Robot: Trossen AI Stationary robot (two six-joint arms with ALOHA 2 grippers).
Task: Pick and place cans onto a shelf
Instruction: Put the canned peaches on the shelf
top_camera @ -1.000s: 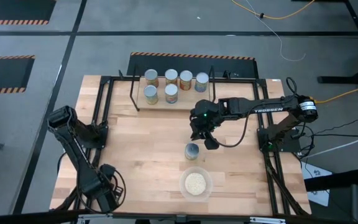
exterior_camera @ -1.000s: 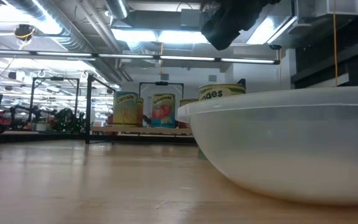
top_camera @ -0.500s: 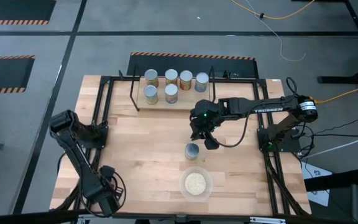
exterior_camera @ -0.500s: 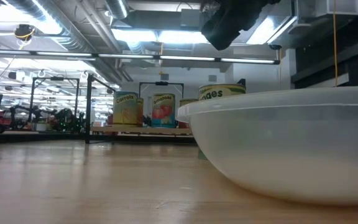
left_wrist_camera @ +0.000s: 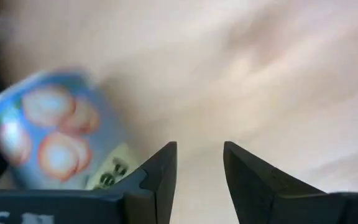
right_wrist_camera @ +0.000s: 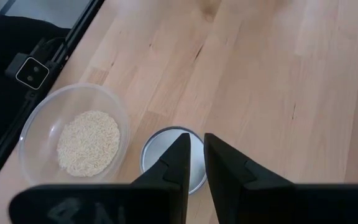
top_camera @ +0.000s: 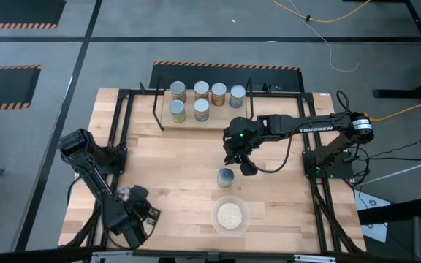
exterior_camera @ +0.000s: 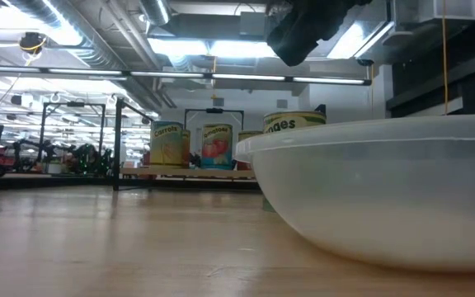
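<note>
Several cans (top_camera: 201,90) stand upright on the shelf (top_camera: 218,119) at the table's far side. One can with a silver top (top_camera: 226,177) stands mid-table. My right gripper (right_wrist_camera: 196,140) hangs right over it with its fingers nearly together and nothing between them; it also shows in the low view (exterior_camera: 303,29). A blue can with peach pictures (left_wrist_camera: 48,134) sits near the front left corner, just beside my left gripper (left_wrist_camera: 199,152). That gripper points down at the bare wood, open by a small gap and apart from the can.
A clear bowl of pale grains (top_camera: 229,215) stands near the front edge, just in front of the mid-table can, and fills the right half of the low view (exterior_camera: 378,190). A black frame (top_camera: 123,131) runs round the tabletop. Bare wood lies between the two arms.
My left gripper has swung at the wrist and tipped further downward, sinking a little toward the table near the front left corner. A pale can now shows beside it in the high view. My right gripper has kept still above the mid-table can.
</note>
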